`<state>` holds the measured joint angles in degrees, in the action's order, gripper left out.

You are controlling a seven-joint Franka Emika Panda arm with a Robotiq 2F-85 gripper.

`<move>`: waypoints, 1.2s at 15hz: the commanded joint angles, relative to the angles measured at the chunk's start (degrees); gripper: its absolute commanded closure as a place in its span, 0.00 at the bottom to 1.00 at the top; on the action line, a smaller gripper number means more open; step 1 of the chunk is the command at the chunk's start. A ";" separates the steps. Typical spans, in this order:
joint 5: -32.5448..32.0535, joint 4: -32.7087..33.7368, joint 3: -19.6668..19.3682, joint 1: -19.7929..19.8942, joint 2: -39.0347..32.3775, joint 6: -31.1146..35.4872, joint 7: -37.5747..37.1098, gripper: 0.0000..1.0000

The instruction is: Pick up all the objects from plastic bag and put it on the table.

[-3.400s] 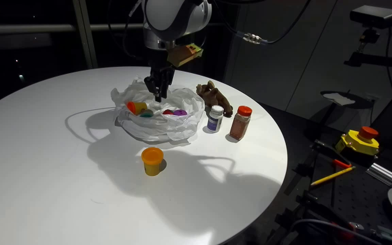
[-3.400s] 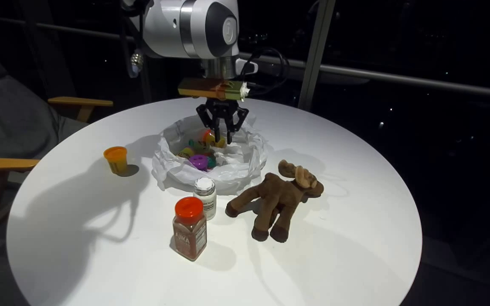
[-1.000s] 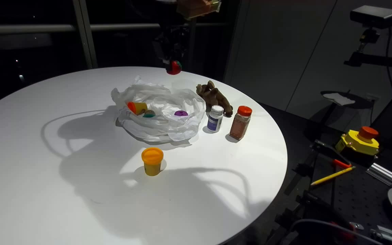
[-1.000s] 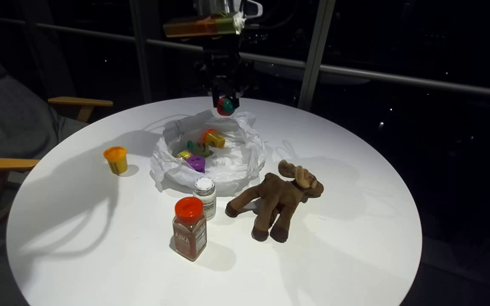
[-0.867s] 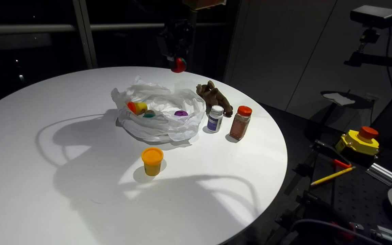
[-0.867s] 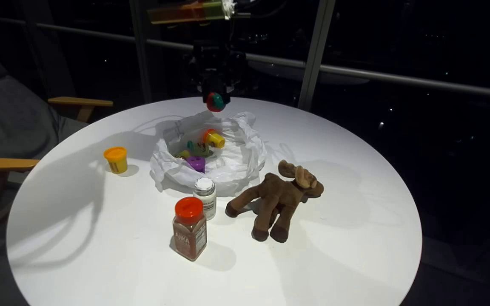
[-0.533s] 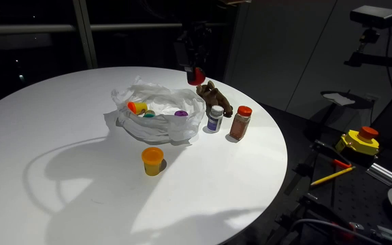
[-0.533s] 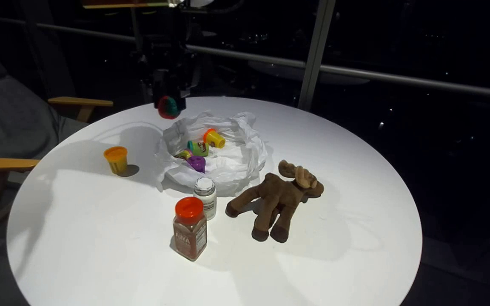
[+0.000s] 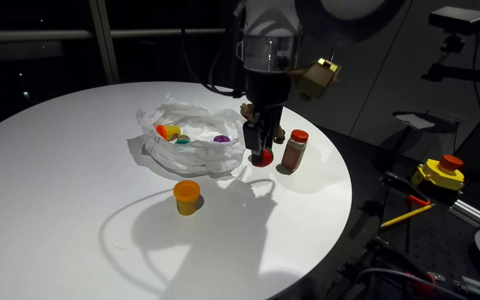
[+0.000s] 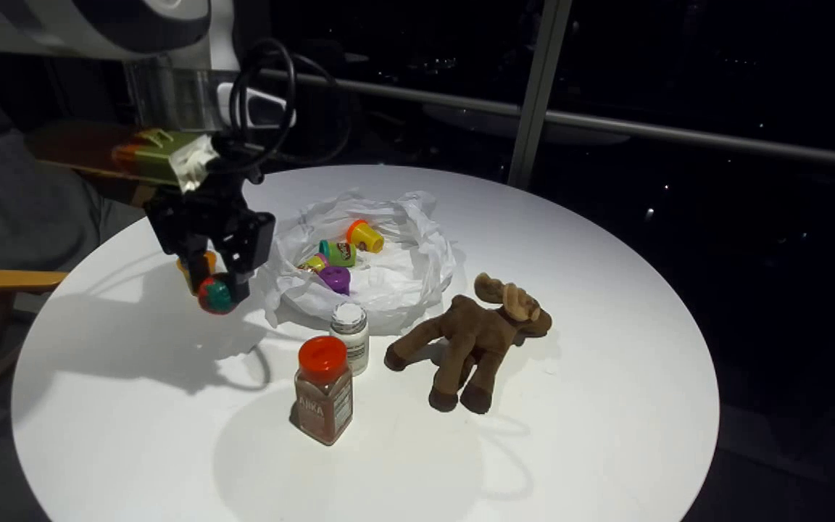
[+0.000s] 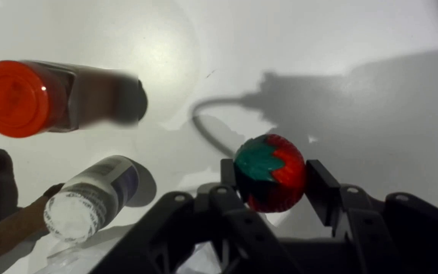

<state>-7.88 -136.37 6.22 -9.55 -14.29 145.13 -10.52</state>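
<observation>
My gripper point(image 11: 270, 173) is shut on the red ball point(image 11: 289, 163), a red and green strawberry-like piece pinched between both fingers. It hangs above the white table point(image 9: 77, 175), outside the plastic bag point(image 9: 194, 160). Inside the bag lie a yellow cup with an orange lid point(image 10: 367, 238), a green piece point(image 10: 339, 253), a purple can point(image 10: 335, 278) and a small yellow cup with a pink lid point(image 10: 313, 262). On the table stand the orange cup point(image 9: 186, 198) and the red-capped bottle point(image 10: 324, 395); the brown plush figure point(image 10: 472, 333) lies there too.
A white-capped bottle point(image 11: 93, 198) stands between the bag and the red-capped bottle; in an exterior view my gripper hides it. The table's round edge point(image 9: 350, 187) runs just beyond the red-capped bottle. A chair armrest point(image 10: 8, 279) sits close to the table.
The red ball, in the bag over three seconds ago, was taken hold of and lifted out. In the last half second my gripper has carried it lower and away from the bag's far side.
</observation>
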 commanded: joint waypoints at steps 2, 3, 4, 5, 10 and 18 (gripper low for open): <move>-0.28 -2.37 -0.49 -1.46 -4.67 6.91 -1.37 0.76; -0.17 -2.36 -0.55 -1.71 -5.79 7.37 -1.25 0.76; -0.49 -2.12 -0.85 -2.09 -7.04 7.75 -1.30 0.76; -0.37 -1.69 -0.95 -2.33 -8.11 7.73 -1.21 0.76; 0.43 -1.61 -1.18 -2.53 -8.79 8.16 -0.54 0.11; -1.00 4.69 -2.88 -2.47 -2.16 4.09 -1.41 0.00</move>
<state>-7.91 -135.05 4.56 -11.02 -19.17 152.40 -10.80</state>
